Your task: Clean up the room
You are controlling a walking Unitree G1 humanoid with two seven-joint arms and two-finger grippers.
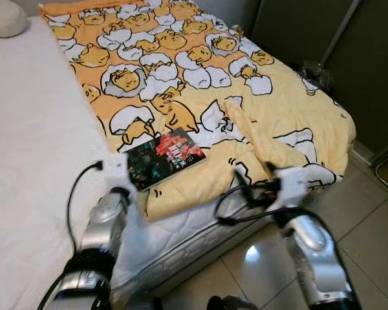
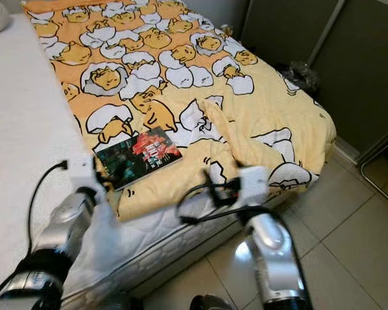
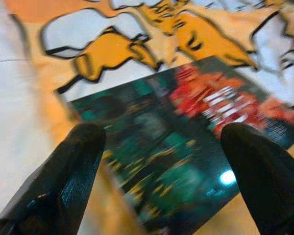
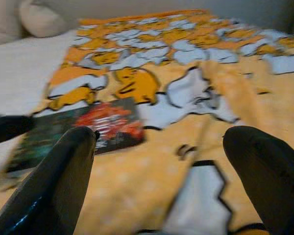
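The pillow (image 1: 4, 17) is cut off by the top left corner of the left eye view, so its full shape cannot be told. The print on the book (image 1: 165, 157) is too small to read from the head, and in the left wrist view the cover is smeared by blur. The right wrist view is blurred throughout; the quilt (image 4: 196, 73) pattern is soft there. Both arms run out of the head views at the bottom edge. The left pincer (image 3: 164, 161) has its finger bases cut off by the frame's bottom edge. A dark bundle (image 1: 315, 72) beyond the bed's far corner is too dim to identify.
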